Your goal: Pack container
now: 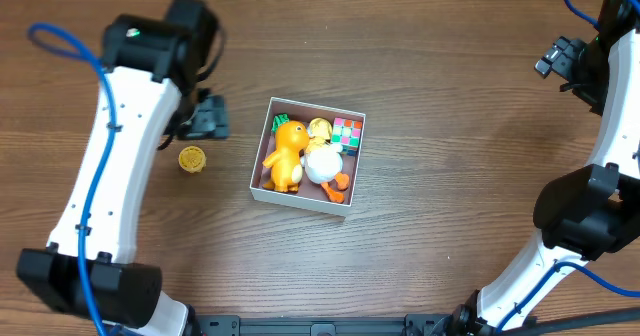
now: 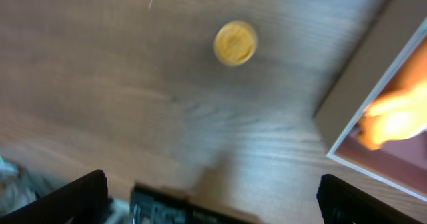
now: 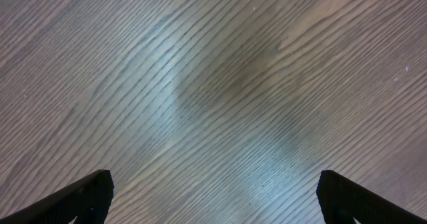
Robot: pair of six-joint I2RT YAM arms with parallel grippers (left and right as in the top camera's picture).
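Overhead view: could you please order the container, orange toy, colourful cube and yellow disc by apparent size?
1. container
2. orange toy
3. colourful cube and yellow disc: these look about alike, and the cube is partly hidden, so I won't rank them.

**Bench** (image 1: 440, 66): bare wood between the container and the right arm (image 1: 612, 166); open passage.

**Container** (image 1: 262, 166): mid-bench, with a thin white wall on every side. It is crowded by an orange toy (image 1: 285, 156), a white duck (image 1: 322, 164), a coloured cube (image 1: 348, 133) and a green piece (image 1: 281, 123). Little bare floor shows.

**Yellow round piece** (image 1: 192, 159): alone on the bench, left of the container and apart from its wall, with free wood all round.

**Left arm** (image 1: 110, 166): overhangs the bench left of the piece.

**Left fingers** (image 2: 73, 197): spread wide. The piece lies ahead, and the container corner stands at the right.

**Right fingers** (image 3: 80, 197): spread wide over bare bench.
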